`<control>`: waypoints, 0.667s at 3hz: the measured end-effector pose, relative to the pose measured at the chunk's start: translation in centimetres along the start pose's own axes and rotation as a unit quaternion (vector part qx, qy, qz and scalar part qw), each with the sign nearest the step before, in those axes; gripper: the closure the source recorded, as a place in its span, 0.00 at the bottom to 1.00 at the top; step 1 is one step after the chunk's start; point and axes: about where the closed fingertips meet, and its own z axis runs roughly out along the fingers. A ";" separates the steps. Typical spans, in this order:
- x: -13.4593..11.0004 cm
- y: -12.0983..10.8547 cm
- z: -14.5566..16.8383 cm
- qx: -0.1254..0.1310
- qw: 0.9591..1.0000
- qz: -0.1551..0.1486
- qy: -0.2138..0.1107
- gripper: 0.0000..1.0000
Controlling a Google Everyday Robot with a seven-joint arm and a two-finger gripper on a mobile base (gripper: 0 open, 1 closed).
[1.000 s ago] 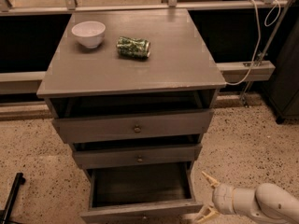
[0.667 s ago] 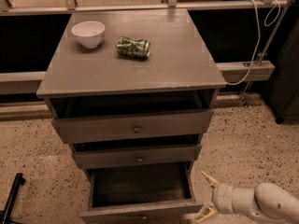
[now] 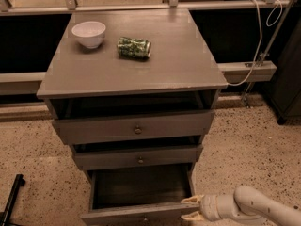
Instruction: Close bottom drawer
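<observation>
The bottom drawer point(image 3: 141, 188) is the lowest of three grey drawers in the cabinet and stands pulled far out, its box empty. Its flat front point(image 3: 136, 214) runs along the frame's lower edge; the knob is in view. My gripper point(image 3: 189, 208) comes in from the lower right on a white arm. Its two pale fingertips point(image 3: 189, 201) are spread apart at the right end of the drawer front, touching or just beside it.
The mid drawer point(image 3: 140, 160) and the top drawer point(image 3: 136, 129) stand slightly out above it. A white bowl point(image 3: 89, 33) and a crushed green can point(image 3: 134, 47) lie on the cabinet top point(image 3: 178, 65). A black pole point(image 3: 10, 202) is at lower left, a white cable point(image 3: 257, 32) at right.
The gripper has shifted slightly left, closer to the right end of the bottom drawer's front. The drawer is as far out as before.
</observation>
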 end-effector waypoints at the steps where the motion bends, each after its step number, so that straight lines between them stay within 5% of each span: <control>1: 4.1 1.5 3.7 -0.009 1.000 0.004 -0.010 0.73; 2: 7.4 2.9 7.1 -0.006 1.000 0.017 -0.018 0.96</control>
